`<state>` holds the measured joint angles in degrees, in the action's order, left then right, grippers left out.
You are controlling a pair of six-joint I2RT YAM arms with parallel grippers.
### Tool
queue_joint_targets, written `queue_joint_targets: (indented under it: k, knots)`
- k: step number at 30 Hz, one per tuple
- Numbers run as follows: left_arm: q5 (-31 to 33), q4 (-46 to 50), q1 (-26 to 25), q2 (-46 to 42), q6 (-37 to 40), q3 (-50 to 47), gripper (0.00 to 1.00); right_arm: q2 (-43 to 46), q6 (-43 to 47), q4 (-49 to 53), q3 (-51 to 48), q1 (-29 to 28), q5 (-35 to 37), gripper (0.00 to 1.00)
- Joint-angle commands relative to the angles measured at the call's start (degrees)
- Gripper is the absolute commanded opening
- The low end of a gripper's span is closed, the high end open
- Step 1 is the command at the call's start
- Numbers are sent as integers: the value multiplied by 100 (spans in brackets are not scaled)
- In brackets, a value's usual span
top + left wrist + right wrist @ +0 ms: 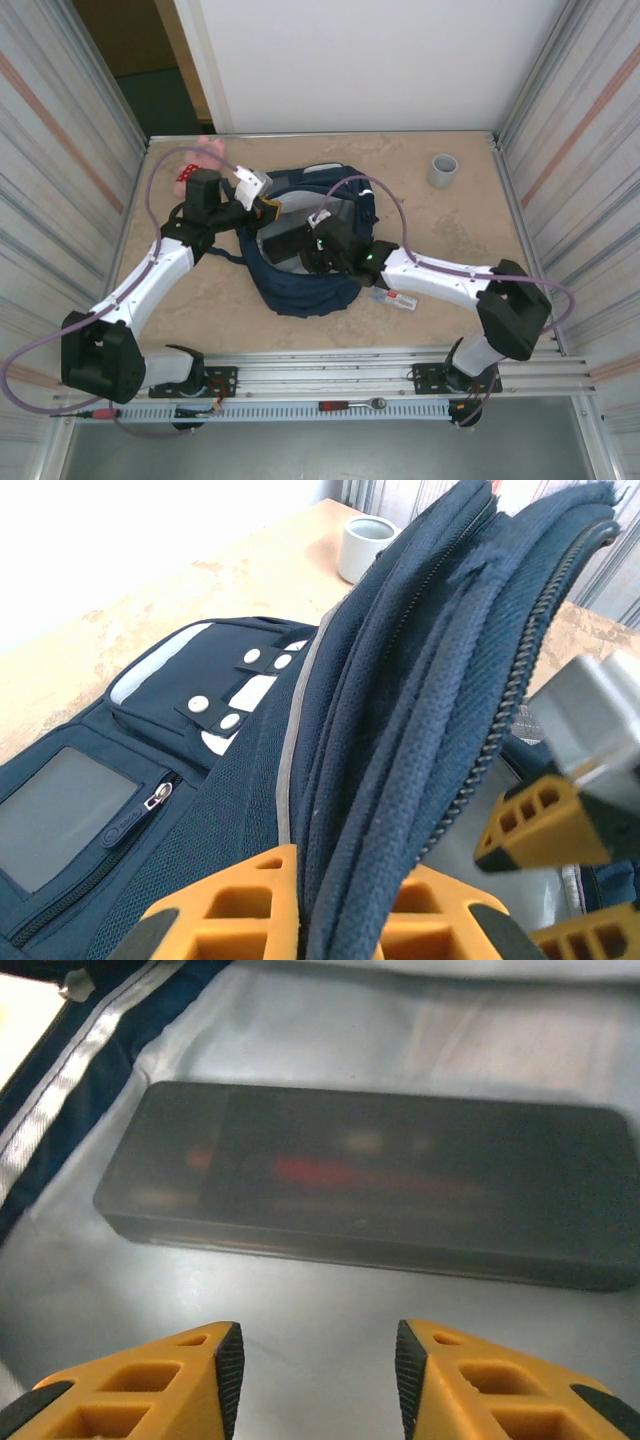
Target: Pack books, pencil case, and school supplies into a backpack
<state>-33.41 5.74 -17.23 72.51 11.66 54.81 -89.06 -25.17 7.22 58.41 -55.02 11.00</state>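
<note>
One backpack (300, 290) lies near the surface (450, 230) centre. Left fingers (240, 900) pinch its opening edge; right fingers (150, 1390) stand spread inside, near the pencil case (370, 1185).

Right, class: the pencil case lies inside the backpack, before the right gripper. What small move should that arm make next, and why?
Probably move the right gripper forward onto the pencil case. Its jaws stand open and empty, the pencil case lies flat inside, apart from them, and the left gripper pinches the opening's edge.
</note>
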Motion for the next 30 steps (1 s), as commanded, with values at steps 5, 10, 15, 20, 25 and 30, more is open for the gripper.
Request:
queue_joint_targets:
  k: [5, 10, 15, 20, 25, 30]
  knots:
    - [-534, -937, 19, -396, -317, 204, 0, -856, -1657, -326, 380, -182, 714, 33]
    - [-571, -969, 23, -394, -357, 196, 0, -1284, -1826, -692, 405, -184, 570, 32]
    - [-843, -1004, 19, -397, -384, 200, 0, -1625, -1910, -1032, 634, -83, 628, 32]
    - [-963, -1038, 22, -406, -408, 189, 0, -2041, -1892, -1671, 940, 313, 375, 33]
    - [-962, -1069, 19, -449, -406, 178, 0, -2439, -1630, -1808, 1480, 594, 224, 33]
    - [-428, -920, 19, -451, -345, 188, 0, -2180, -1503, -1876, 1343, 604, 89, 37]
